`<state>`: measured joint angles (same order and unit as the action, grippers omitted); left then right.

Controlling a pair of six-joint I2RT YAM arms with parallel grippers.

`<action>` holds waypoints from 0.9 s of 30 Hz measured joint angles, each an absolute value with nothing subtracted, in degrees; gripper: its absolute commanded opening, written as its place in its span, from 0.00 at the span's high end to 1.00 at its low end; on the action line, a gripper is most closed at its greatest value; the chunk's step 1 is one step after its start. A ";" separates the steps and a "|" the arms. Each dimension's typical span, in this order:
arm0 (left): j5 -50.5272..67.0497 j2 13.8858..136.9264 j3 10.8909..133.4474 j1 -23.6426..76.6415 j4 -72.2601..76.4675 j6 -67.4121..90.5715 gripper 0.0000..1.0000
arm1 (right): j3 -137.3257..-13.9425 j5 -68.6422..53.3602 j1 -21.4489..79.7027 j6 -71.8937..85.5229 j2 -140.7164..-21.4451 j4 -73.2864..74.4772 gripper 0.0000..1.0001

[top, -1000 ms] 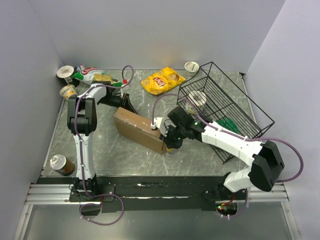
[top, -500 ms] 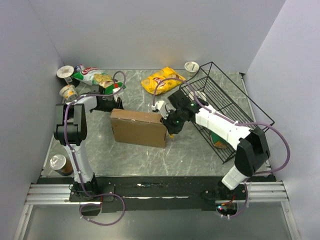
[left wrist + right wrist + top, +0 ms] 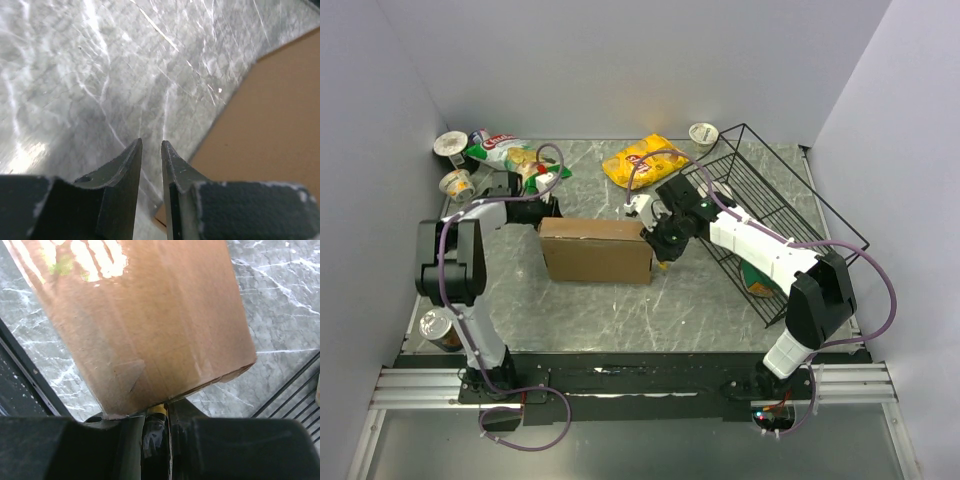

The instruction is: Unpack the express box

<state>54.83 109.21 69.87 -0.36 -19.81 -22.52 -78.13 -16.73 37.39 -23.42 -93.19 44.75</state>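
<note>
top view: the express box (image 3: 595,250) is held up above the table (image 3: 670,310), the right pincer (image 3: 658,250) clamping its 3 o'clock end. left wrist: the left pincer (image 3: 151,144) is hovering slightly apart, box at 3 o'clock. right wrist: the box is stretching toward 12 o'clock.

Yellow crinkled snack bag (image 3: 645,161), far centre of the surface: red round logo, its lettering too small to read. Green-and-red snack bag (image 3: 504,150), far left: white script on a red band, illegible.
</note>
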 measured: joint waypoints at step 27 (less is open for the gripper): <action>38.09 104.53 65.06 -1.41 -11.16 -5.61 0.52 | -82.61 -13.08 38.24 -25.04 -97.69 39.13 1.00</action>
<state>38.09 104.53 65.06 -1.41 -11.16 -5.61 -82.61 -13.08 38.24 -25.04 -97.69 39.13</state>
